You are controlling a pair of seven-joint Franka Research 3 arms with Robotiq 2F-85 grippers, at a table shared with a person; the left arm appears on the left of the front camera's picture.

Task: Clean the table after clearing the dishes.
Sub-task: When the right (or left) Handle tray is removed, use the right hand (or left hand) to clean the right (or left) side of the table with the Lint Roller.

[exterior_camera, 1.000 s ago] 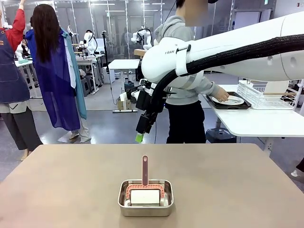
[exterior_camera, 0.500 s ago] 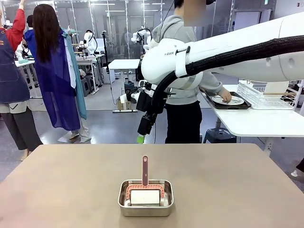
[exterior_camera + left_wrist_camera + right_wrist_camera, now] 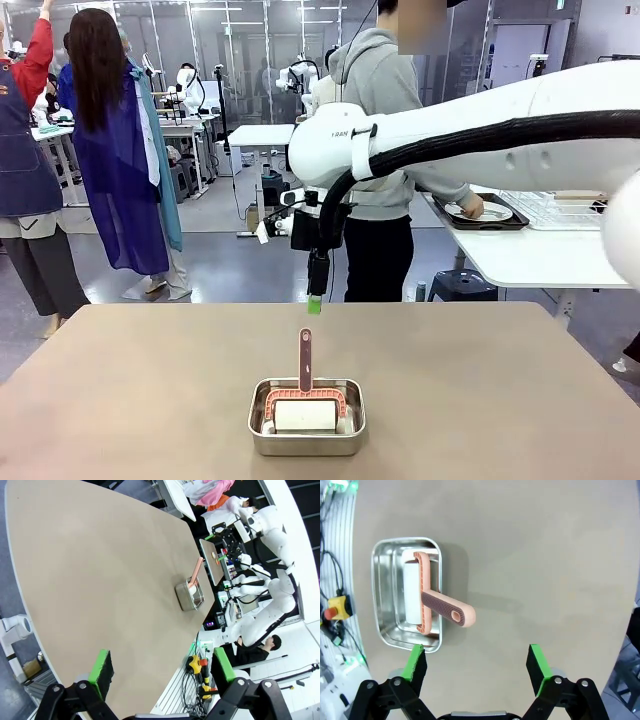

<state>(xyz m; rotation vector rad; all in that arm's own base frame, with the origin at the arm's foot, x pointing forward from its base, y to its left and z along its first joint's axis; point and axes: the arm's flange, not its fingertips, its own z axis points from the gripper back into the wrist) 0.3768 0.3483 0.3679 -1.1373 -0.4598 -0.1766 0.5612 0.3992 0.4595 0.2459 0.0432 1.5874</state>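
Across the near part of the front view spreads the table (image 3: pixel 130 400), a plain matte beige-brown top. It carries a steel pan (image 3: pixel 306 446) close to the near edge at mid width. A roller (image 3: pixel 305 372) lies in the pan, its white drum down inside and its pink handle leaning over the far rim toward the far edge. The dishes (image 3: pixel 482 212) are off the table, on a dark tray (image 3: pixel 500 226) on the white table (image 3: pixel 540 262) at the right. A person's hand (image 3: pixel 468 206) rests at the plate. The right gripper (image 3: pixel 315 303) points straight down above the table's far edge. In its wrist view the jaws are spread wide over bare tabletop, with the pan and roller just beyond the pads. The left gripper (image 3: pixel 162 666) is spread wide too, over the table's edge, with the pan well away. A second ago the right gripper hung tilted and higher, and it has since swung upright and come lower. The person, who was reaching toward the tray, still does so. The pan and roller have not moved. From the front the right gripper is seen edge on, so just one green tip shows. The arm cuts across the person's body. One plate can be made out, and the thin streak on it may be cutlery, but it is too small to tell.
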